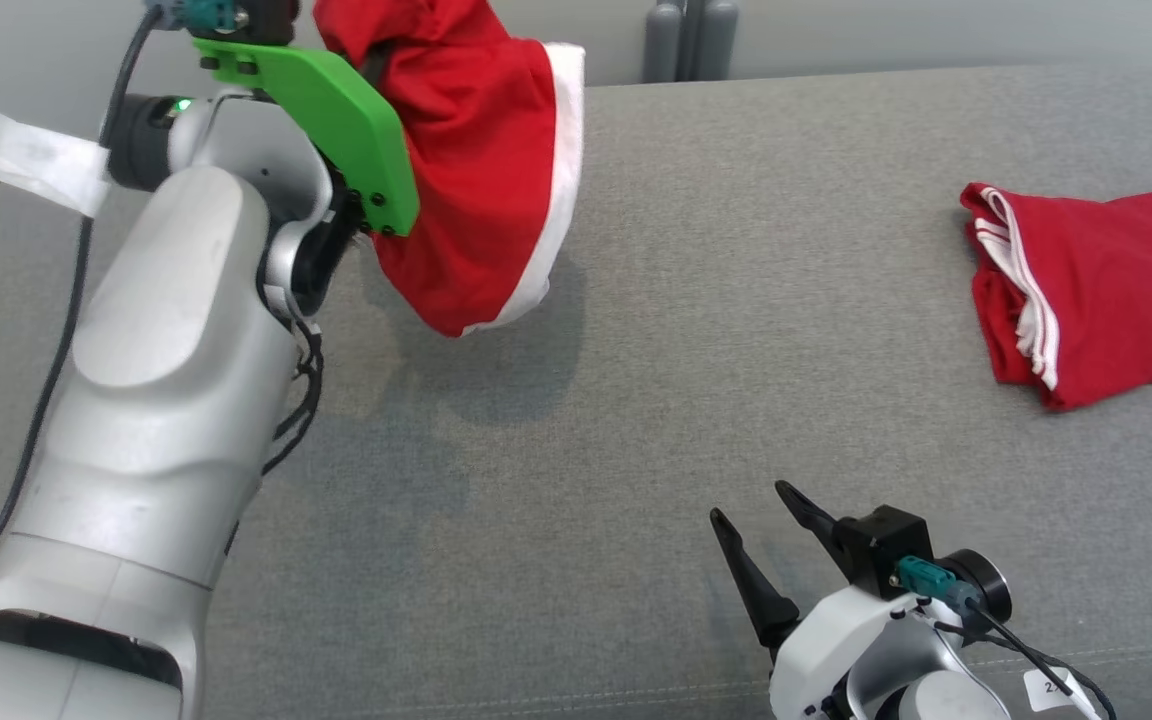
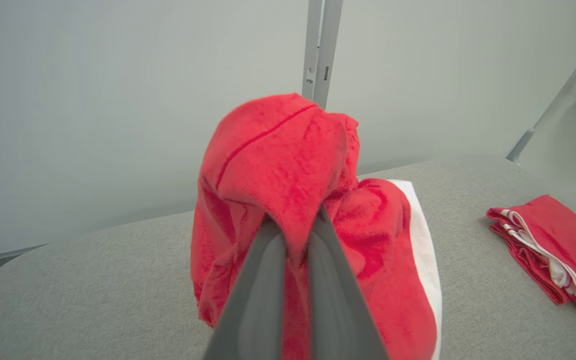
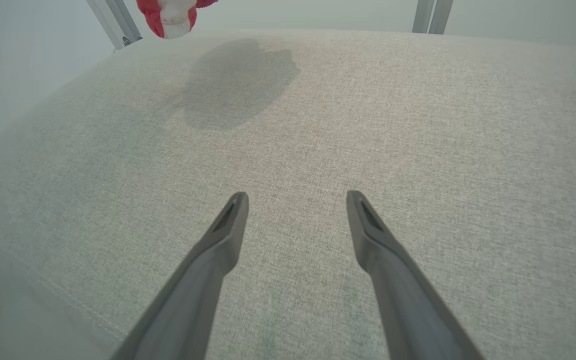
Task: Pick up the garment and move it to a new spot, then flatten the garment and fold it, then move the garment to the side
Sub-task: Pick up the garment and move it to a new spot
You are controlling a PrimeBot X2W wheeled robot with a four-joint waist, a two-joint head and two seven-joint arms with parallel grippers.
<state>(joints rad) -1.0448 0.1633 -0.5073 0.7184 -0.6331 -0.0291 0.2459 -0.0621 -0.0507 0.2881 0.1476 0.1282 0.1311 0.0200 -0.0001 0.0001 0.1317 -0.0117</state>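
The bunched red fabric garment with a white hem band is hanging above the grey woven cloth tabletop, its soft folds drooping into a rounded lobe. The left gripper is pinching a fold between its dark tapered fingers. The right gripper is hovering, jaws parted, over the cloth. A folded red white-striped garment is lying well apart

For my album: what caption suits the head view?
Left hand holds a red garment above the grey surface; right hand open; folded red cloth lies aside.
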